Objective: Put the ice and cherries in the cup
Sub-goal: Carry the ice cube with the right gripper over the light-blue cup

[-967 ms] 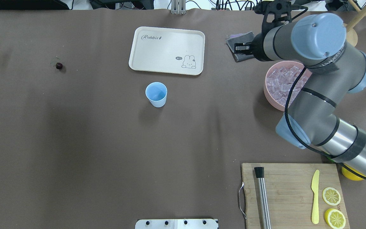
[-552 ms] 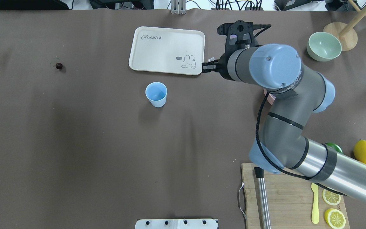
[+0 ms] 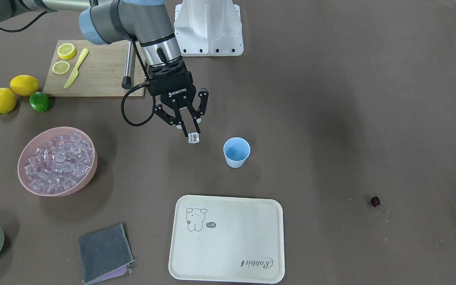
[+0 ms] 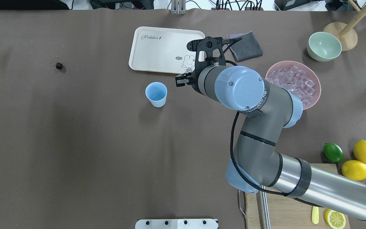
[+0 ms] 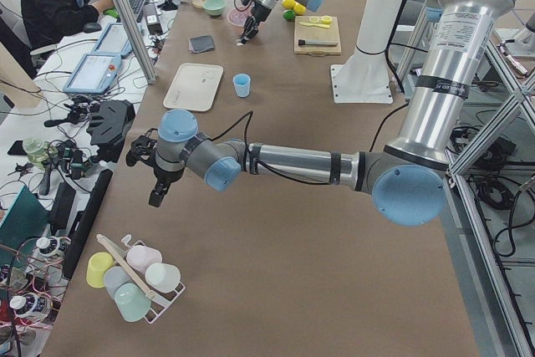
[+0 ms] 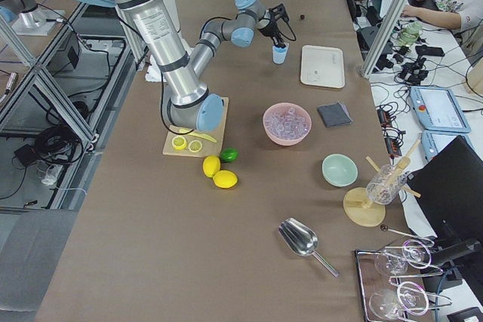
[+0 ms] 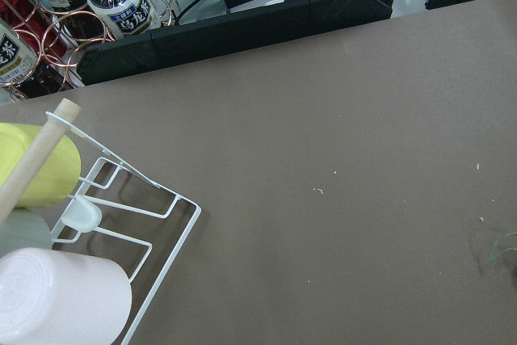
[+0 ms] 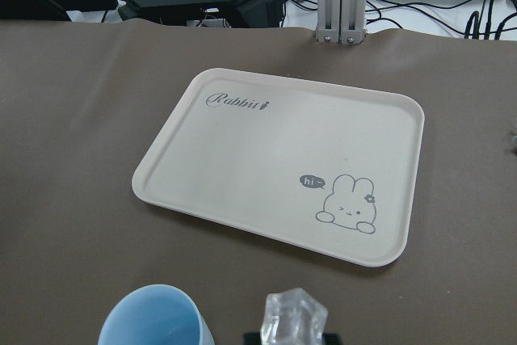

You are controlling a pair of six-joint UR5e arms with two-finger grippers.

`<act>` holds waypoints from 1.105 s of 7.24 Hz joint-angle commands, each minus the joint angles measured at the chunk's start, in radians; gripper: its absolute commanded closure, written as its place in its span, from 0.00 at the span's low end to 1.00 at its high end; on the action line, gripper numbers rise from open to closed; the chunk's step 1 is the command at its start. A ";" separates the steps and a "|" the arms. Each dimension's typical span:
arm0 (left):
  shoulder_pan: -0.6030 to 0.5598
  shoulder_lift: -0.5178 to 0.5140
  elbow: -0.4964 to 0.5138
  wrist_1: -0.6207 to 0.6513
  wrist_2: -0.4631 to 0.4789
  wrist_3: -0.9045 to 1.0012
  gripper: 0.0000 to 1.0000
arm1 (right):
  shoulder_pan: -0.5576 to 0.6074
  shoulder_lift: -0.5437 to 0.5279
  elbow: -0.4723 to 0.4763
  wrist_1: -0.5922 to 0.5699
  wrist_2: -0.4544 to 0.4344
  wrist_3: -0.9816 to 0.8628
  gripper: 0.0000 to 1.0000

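Note:
My right gripper (image 3: 193, 136) is shut on one clear ice cube (image 3: 193, 138) and holds it above the table, just beside the light-blue cup (image 3: 236, 152). The cup stands upright and looks empty. In the overhead view the gripper (image 4: 180, 81) is right of the cup (image 4: 156, 94). The right wrist view shows the cube (image 8: 295, 317) and the cup's rim (image 8: 157, 317). More ice (image 3: 56, 160) fills the pink bowl (image 3: 93, 166). The cherry (image 4: 59, 65) lies alone at the far left. My left gripper (image 5: 157, 194) shows only in the exterior left view, open and empty.
A cream rabbit tray (image 4: 167, 50) lies behind the cup. A grey cloth (image 4: 246, 51), a pale green bowl (image 4: 324, 46), lemons (image 4: 365, 152) and a lime (image 4: 333, 152) are on the right. A cup rack (image 7: 97, 224) is near the left arm.
My right arm has swung left from near the grey cloth, past the tray's corner, to beside the cup, carrying an ice cube. The cup and cherry have not moved.

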 commanded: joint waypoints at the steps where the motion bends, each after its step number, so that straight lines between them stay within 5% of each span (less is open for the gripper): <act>1: 0.002 0.013 -0.016 -0.003 -0.003 -0.002 0.02 | -0.020 0.078 -0.097 0.004 -0.030 -0.004 1.00; 8: 0.002 0.038 -0.015 -0.020 -0.003 -0.002 0.02 | -0.049 0.163 -0.284 0.136 -0.024 -0.017 1.00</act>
